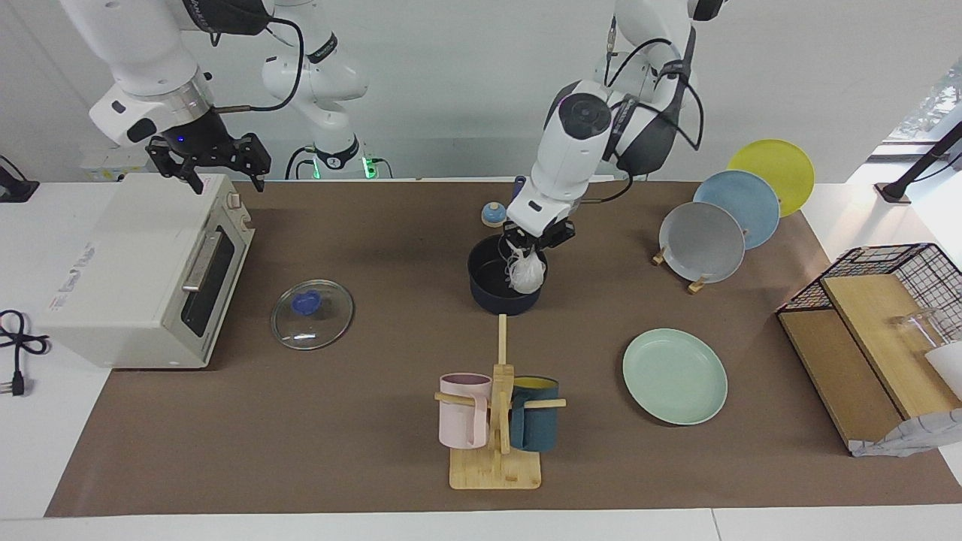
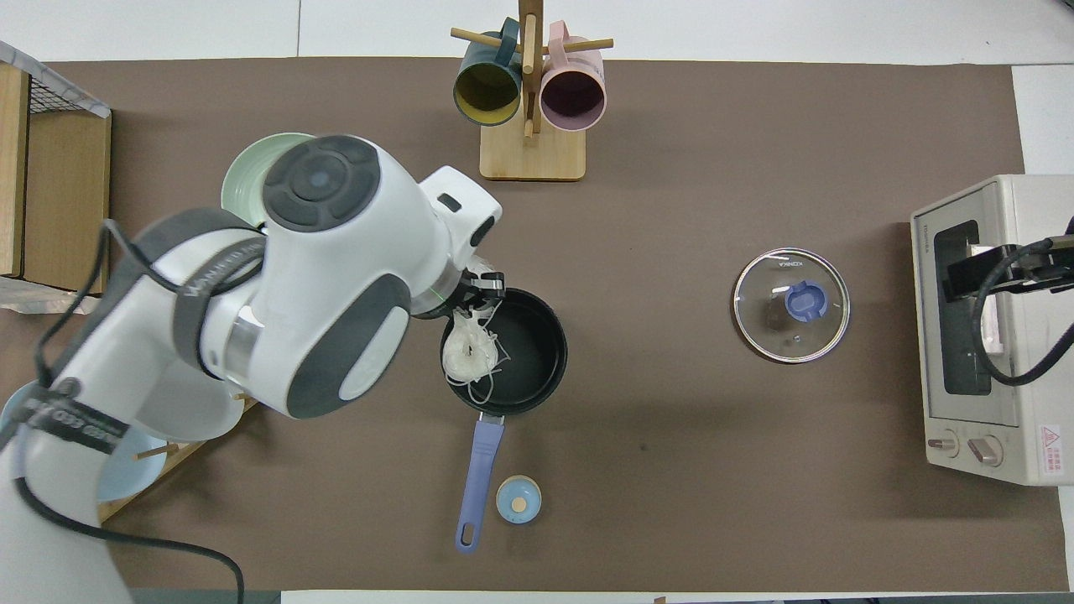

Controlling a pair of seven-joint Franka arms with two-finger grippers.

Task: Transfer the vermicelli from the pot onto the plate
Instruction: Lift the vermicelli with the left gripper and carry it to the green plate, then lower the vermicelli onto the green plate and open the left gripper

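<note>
My left gripper (image 1: 526,245) is pinched shut on the vermicelli (image 1: 526,275), holding the whitish bundle by its top so that it hangs just above the rim of the pot (image 1: 492,289), at the side toward my left arm's end of the table; in the overhead view the noodles (image 2: 468,352) sit over the black inside of the pot (image 2: 529,352), with loose strands trailing down, and I cannot tell whether their lowest part touches the pan. The pot stands near the middle of the brown mat, its long blue handle (image 2: 480,478) pointing back toward me, with a small round blue timer (image 2: 518,500) just beside the handle's end. The mint-green plate (image 1: 675,376) lies bare, farther from me than the pot and toward my left arm's end. Farther out from the pot stands a wooden mug rack (image 1: 496,443) with a pink mug (image 1: 464,409) and a teal mug (image 1: 535,422). A glass lid (image 1: 312,314) rests flat toward my right arm's end, near the white toaster oven (image 1: 143,270). My right gripper (image 1: 214,161) waits raised over the oven's top, fingers spread apart and empty.
</note>
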